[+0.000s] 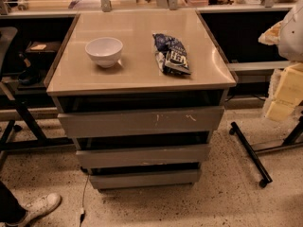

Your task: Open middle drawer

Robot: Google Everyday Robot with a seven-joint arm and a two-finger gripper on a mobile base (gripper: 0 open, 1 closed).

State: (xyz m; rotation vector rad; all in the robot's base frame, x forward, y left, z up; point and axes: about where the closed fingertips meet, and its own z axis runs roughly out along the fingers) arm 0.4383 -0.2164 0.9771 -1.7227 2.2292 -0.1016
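The middle drawer (142,156) is the plain grey front in the middle of the cabinet, seen from the front. A dark gap runs above it and none of its interior shows. Above it is the taller grey front with pale scratch marks (142,122). Below it is the shortest grey front (144,178). My gripper is in view at the right edge. A pale bulky shape (289,37) at the right edge may be part of my arm.
A white bowl (104,51) and a dark snack bag (171,53) lie on the cabinet top (137,74). A person's white shoe (40,207) is at the lower left. A black wheeled stand leg (250,154) lies on the floor at the right. A cable (84,193) hangs by the cabinet's lower left corner.
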